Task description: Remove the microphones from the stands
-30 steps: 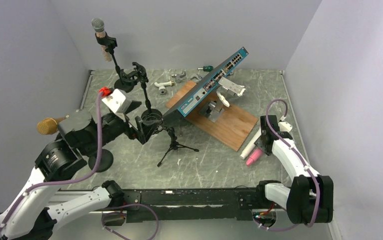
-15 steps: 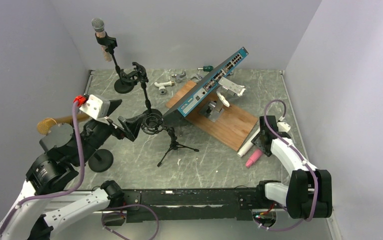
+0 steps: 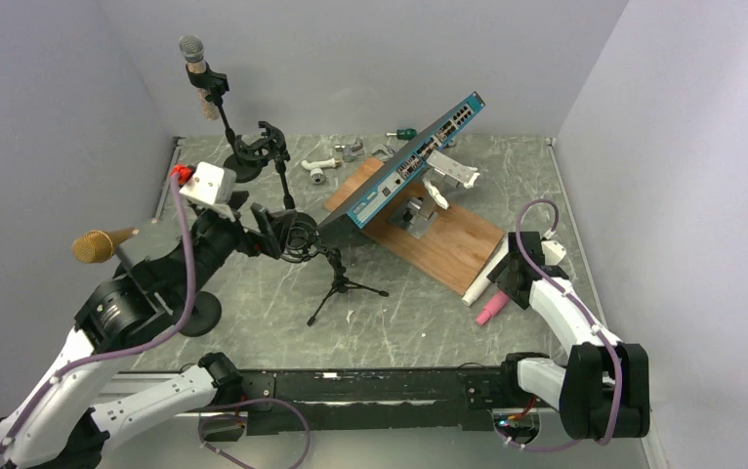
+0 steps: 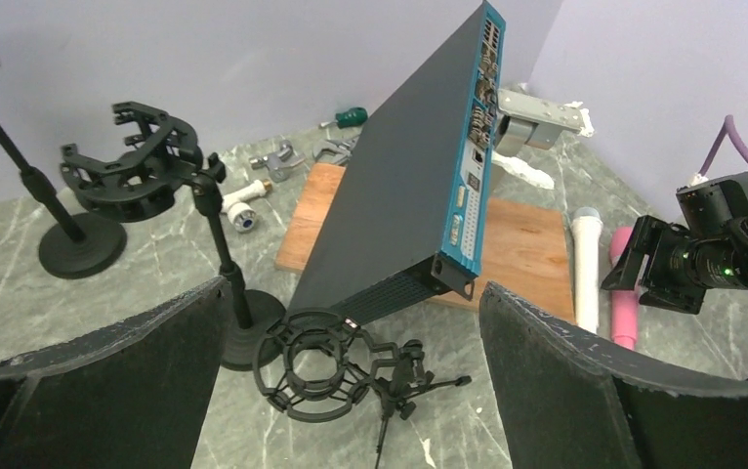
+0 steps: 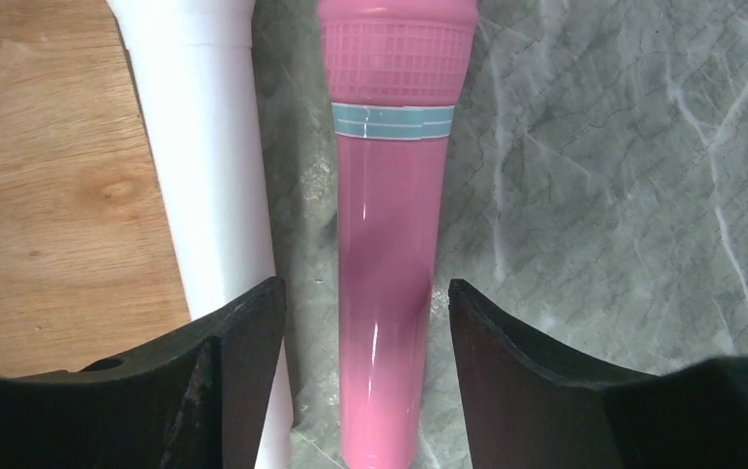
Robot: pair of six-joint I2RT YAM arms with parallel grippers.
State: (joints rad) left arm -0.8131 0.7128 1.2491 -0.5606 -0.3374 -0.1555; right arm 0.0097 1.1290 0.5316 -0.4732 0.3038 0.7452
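A silver-headed microphone [image 3: 192,51] sits in a clip on a tall stand [image 3: 241,166] at the back left. A gold microphone [image 3: 93,244] sits on a round-based stand [image 3: 197,313] at the left, partly hidden by my left arm. My left gripper [image 3: 270,234] is open and empty, beside an empty shock mount on a tripod [image 3: 304,236]; the mount [image 4: 316,376] lies between and beyond my fingers [image 4: 106,381]. My right gripper [image 3: 509,278] is open, its jaws either side of a pink microphone [image 5: 390,293] lying on the table, not touching it.
A white microphone [image 5: 204,147] lies next to the pink one, against a wooden board [image 3: 448,244]. A blue network switch [image 3: 414,161] leans over the board. A second stand with an empty black clip [image 3: 265,142] stands mid-left. Small fittings lie at the back.
My left arm pulled back to the left, then swung forward again, so its open gripper is now beside the shock mount. My right gripper opened wider over the pink microphone.
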